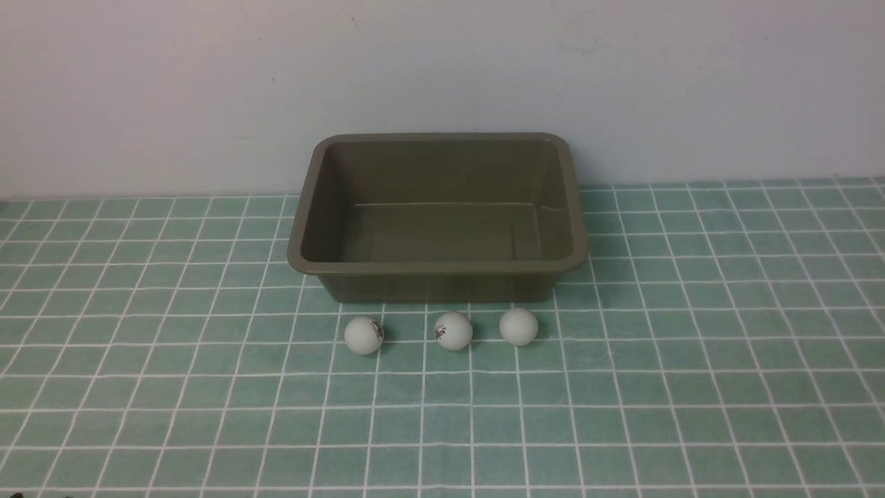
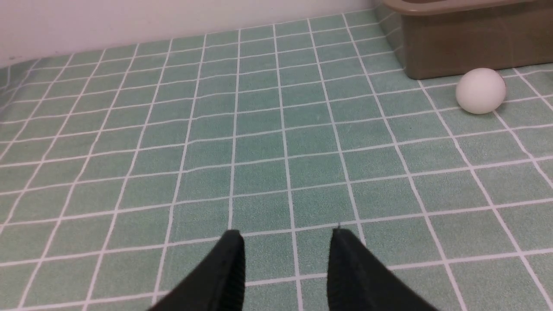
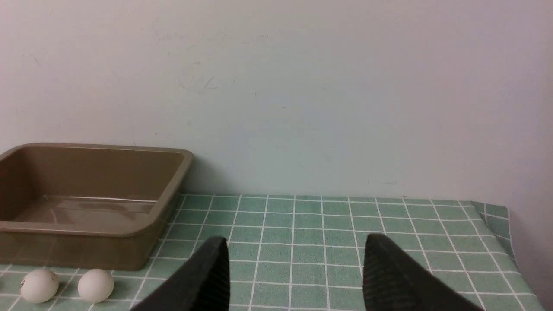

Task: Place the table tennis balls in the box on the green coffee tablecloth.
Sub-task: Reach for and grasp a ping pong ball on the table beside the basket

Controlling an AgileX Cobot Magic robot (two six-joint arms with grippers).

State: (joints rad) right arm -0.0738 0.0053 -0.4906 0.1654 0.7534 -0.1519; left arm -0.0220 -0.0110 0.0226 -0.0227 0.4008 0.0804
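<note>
Three white table tennis balls lie in a row on the green tablecloth (image 1: pixel 138 387), just in front of the box (image 1: pixel 437 266): left ball (image 1: pixel 364 335), middle ball (image 1: pixel 453 330), right ball (image 1: pixel 518 326). The olive-brown box is empty. Neither gripper shows in the front view. In the left wrist view my left gripper (image 2: pixel 287 235) is open and empty over bare cloth, well away from one ball (image 2: pixel 480 90) beside the box's corner (image 2: pixel 466 47). In the right wrist view my right gripper (image 3: pixel 296 244) is open and empty; two balls (image 3: pixel 96 285) (image 3: pixel 39 285) and the box (image 3: pixel 86 229) lie off to one side.
A pale wall (image 1: pixel 442 69) stands right behind the box. In the right wrist view the tablecloth's edge (image 3: pixel 497 220) folds up against a side wall.
</note>
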